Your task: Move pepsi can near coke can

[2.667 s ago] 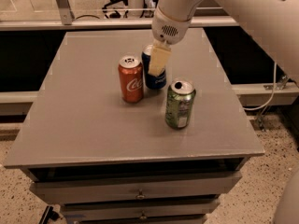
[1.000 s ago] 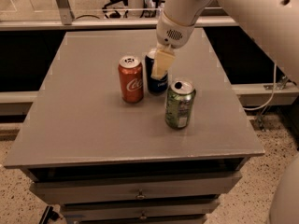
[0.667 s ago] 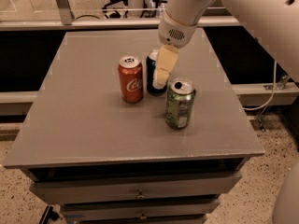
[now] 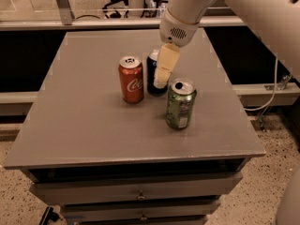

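Note:
The pepsi can (image 4: 151,77), dark blue with a silver top, stands upright on the grey table (image 4: 84,125) just right of the red coke can (image 4: 131,79), almost touching it. My gripper (image 4: 157,75) hangs from the white arm above and straddles the pepsi can. Its cream near finger (image 4: 167,62) covers the can's right front and stands slightly off to the right. The far finger is hidden behind the can. The gripper looks open around the can, which rests on the table.
A green can (image 4: 180,104) stands upright in front and to the right of the pepsi can, close under the near finger. The table has drawers (image 4: 140,196) below its front edge. A railing (image 4: 93,13) runs behind the table.
The near finger has shifted right and a little down across the pepsi can. The pepsi can has moved a little to the front and right; the coke can and green can have stayed in place.

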Motion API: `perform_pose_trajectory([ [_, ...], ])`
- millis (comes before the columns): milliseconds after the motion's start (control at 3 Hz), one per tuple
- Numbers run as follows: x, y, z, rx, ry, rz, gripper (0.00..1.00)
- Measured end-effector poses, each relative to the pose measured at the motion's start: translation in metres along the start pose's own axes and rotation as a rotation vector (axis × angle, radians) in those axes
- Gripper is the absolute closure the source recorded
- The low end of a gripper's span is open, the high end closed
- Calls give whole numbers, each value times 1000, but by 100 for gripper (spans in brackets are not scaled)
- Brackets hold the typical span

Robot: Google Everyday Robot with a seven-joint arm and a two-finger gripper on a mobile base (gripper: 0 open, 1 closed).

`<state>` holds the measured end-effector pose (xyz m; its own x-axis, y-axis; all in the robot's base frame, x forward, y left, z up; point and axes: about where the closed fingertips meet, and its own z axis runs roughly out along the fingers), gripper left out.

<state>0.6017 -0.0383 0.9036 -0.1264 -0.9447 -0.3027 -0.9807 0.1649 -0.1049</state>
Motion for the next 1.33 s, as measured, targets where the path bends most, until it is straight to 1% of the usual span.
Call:
perform_pose_trajectory([
  [667, -1, -1, -13, 13, -7, 33, 0],
  [1000, -2, -4, -23, 34, -15, 42, 0],
  [1333, -2, -10, -40, 66, -21, 50, 0],
])
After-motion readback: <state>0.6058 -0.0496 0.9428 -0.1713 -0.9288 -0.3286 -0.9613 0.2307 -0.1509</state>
